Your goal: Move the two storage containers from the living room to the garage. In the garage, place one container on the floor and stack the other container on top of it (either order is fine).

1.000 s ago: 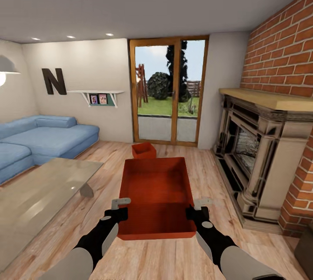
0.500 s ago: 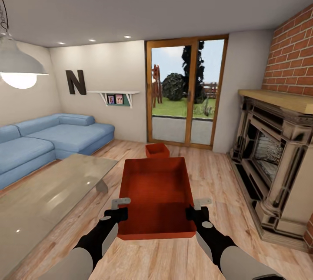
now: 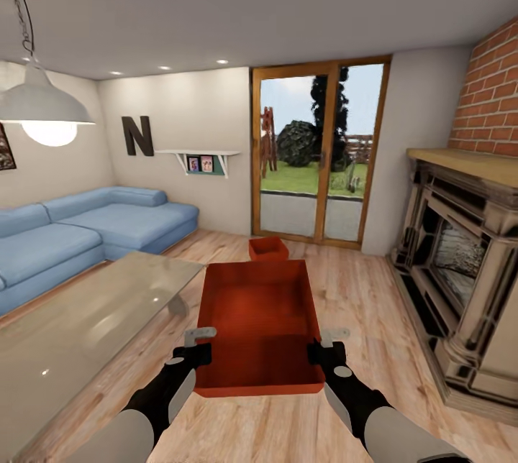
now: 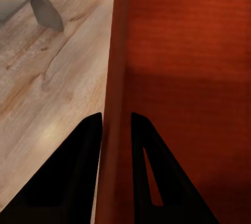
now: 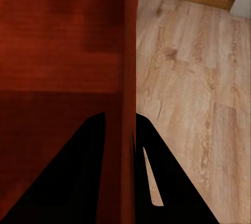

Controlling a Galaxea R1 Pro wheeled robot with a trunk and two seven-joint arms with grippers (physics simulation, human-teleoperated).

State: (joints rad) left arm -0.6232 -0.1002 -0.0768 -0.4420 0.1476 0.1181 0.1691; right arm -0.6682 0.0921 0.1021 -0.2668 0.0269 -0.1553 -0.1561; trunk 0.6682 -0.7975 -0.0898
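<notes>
I hold an orange-red storage container (image 3: pixel 260 319) level in front of me, above the wood-plank floor of the living room. My left gripper (image 3: pixel 199 345) is shut on its left wall (image 4: pixel 116 78), one finger on each side. At the opposite side my right gripper (image 3: pixel 325 345) is shut on the right wall (image 5: pixel 129 67) the same way. The second storage container (image 3: pixel 268 249) sits on the planks farther off, in front of the glass door.
A glass coffee table (image 3: pixel 86 319) stands at my left, with a blue corner sofa (image 3: pixel 79 229) behind it. The fireplace (image 3: pixel 460 269) and brick wall take up the right. A pendant lamp (image 3: pixel 44 107) hangs at upper left. Bare planks (image 3: pixel 360 290) run ahead to the door (image 3: pixel 316 161).
The whole view has swung to the left: fireplace and door slid right, more sofa and the lamp came in. The held container and both grippers kept their place in the view.
</notes>
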